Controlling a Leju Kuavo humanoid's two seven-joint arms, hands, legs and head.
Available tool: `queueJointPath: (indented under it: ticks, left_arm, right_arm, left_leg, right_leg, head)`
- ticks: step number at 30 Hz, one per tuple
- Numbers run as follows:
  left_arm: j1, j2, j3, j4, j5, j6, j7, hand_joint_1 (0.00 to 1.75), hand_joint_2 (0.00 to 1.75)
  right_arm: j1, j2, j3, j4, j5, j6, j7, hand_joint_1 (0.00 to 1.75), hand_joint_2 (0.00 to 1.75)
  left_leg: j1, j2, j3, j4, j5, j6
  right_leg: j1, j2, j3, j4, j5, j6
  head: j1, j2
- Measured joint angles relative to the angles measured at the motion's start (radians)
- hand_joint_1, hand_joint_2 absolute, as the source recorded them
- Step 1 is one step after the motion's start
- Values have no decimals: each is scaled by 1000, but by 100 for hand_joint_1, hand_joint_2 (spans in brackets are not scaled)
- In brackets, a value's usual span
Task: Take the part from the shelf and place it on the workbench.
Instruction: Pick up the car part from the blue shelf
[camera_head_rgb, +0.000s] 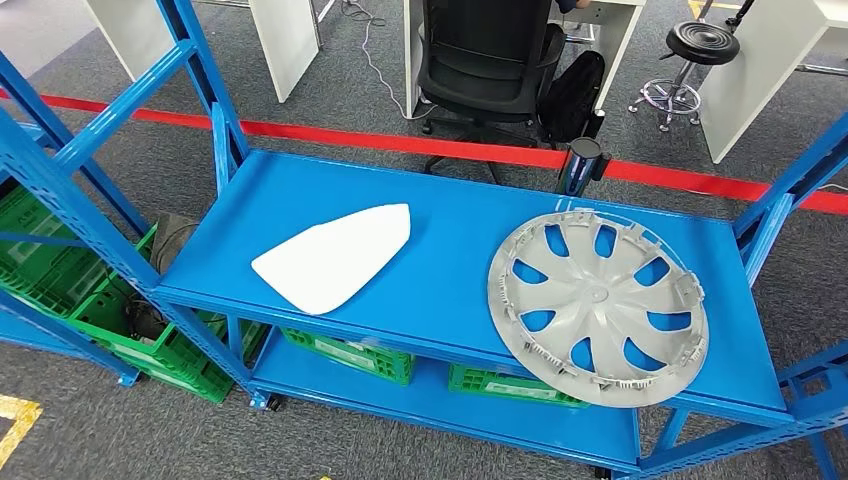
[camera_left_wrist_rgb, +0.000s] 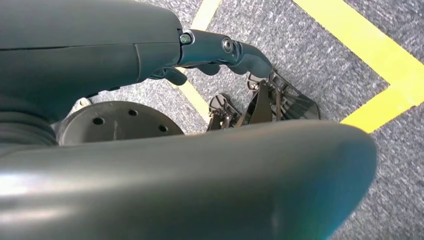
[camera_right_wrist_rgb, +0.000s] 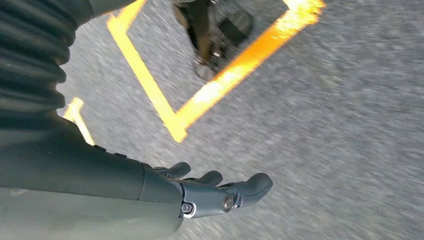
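Two parts (camera_head_rgb: 336, 256) (camera_head_rgb: 598, 306) near shelf (camera_head_rgb: 450, 290) front edge

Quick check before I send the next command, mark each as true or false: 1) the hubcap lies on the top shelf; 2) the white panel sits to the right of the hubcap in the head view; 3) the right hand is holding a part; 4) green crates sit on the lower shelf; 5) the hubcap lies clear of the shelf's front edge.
1) True: the grey hubcap lies on the blue shelf.
2) False: the white panel lies left of it.
3) False: the right hand holds nothing, over grey floor.
4) True: green crates sit there.
5) False: it overhangs the front edge.
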Motion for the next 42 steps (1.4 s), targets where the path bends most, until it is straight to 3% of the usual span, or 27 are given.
queueJointPath:
  ticks: [17, 20, 21, 24, 30, 42]
  left_arm:
    - [-12, 1, -52, 14, 52, 17, -3, 0, 0]
    - [-13, 1, -58, 15, 58, 21, -2, 0, 131]
    - [-13, 1, -61, 16, 60, 22, -2, 0, 131]
    - [-13, 1, -67, 17, 65, 23, -2, 0, 0]
    - [-15, 1, -76, 22, 71, 24, -1, 0, 0]
    - [-17, 1, -92, 26, 76, 23, -1, 0, 0]
  right_arm:
    - [28, 4, -196, -204, 367, -97, -132, 0, 175]
    - [37, 10, -243, -260, 432, -111, -156, 0, 175]
    - [41, 12, -260, -281, 453, -115, -163, 0, 175]
    - [51, 18, -302, -333, 501, -125, -179, 0, 175]
    - [84, 41, -392, -493, 629, -144, -204, 0, 175]
    - [125, 79, -467, -734, 874, -170, -217, 0, 175]
  left_leg:
    - [0, 0, 0, 0, 0, 0]
    - [0, 0, 0, 0, 1, 0]
    - [0, 0, 0, 0, 1, 0]
    - [0, 0, 0, 0, 1, 0]
    - [0, 0, 0, 0, 1, 0]
    - [0, -1, 0, 0, 1, 0]
  right_leg:
    - [0, 0, 0, 0, 0, 0]
    - [0, 0, 0, 0, 0, 0]
    - [0, 0, 0, 0, 0, 0]
    - [0, 0, 0, 0, 0, 0]
    - [0, 0, 0, 0, 0, 0]
    - [0, -1, 0, 0, 0, 0]
  head:
    - [-1, 0]
    - [0, 0]
    - [0, 0]
    - [0, 0]
    - [0, 0]
    - [0, 0]
